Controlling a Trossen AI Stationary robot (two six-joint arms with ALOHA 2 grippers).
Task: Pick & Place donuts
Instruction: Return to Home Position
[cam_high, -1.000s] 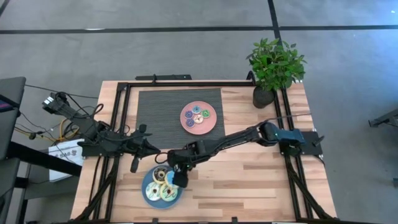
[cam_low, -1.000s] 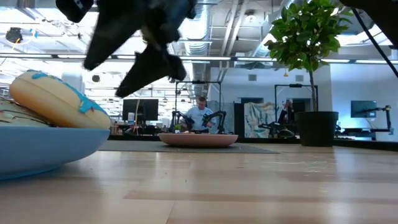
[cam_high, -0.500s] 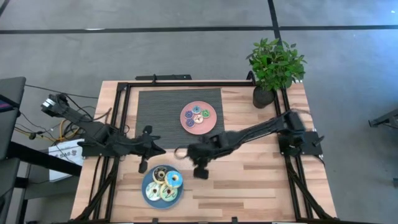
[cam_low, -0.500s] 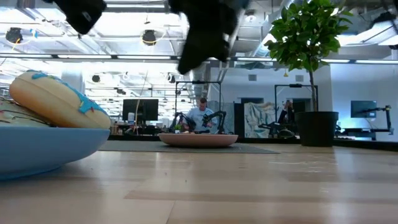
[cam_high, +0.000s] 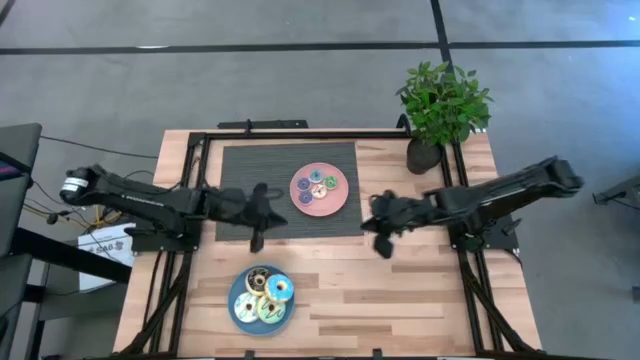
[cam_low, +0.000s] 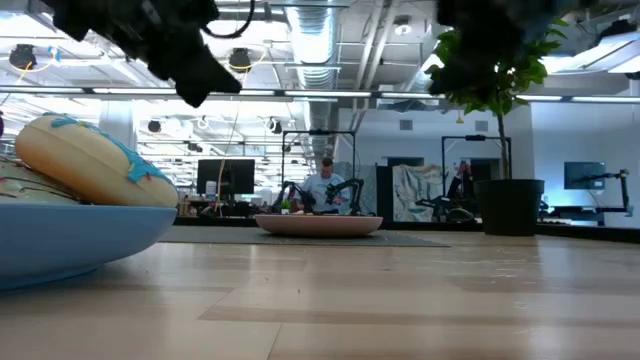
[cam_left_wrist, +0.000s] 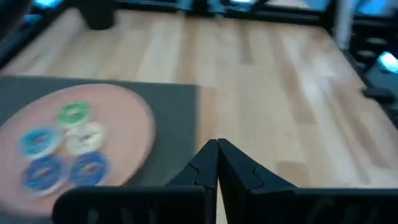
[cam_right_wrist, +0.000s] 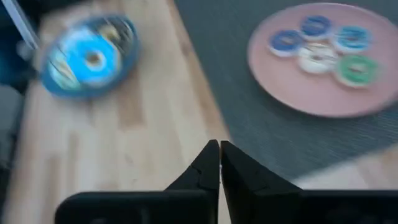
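Finds the left gripper (cam_left_wrist: 217, 146) clenched on nothing, tips pressed together, hanging over the dark mat (cam_left_wrist: 177, 124). Finds the right gripper (cam_right_wrist: 219, 146) pinched closed and empty too, raised near the mat's edge.

Puts the pink plate (cam_right_wrist: 292, 87) between the two grippers, near each and ahead of both sets of tips. Counts five small donuts (cam_right_wrist: 316, 58) on it, close together: two dark blue or purple, one teal, one cream, one green.

Puts the blue plate (cam_low: 70, 245) off to the side of both grippers, toward the table's (cam_high: 420, 290) front edge, nearer the left one and well apart from the right. Counts four big donuts there, packed so that they touch, among them a light blue donut (cam_high: 279, 289) and a lime green donut (cam_high: 270, 310).

Sees no donut loose on the wood. Judges the sorting finished, with only parking the arms left.

Judges the rings light, stiff and hard-surfaced. Expects glossy icing, perhaps slippery under a pinch, but not fragile. Would take a big one across the band, one finger through the hole and one outside. Would take a small one across its whole width, from straight above, minding the close neighbours.

Reads no brand, label or lettering anywhere.
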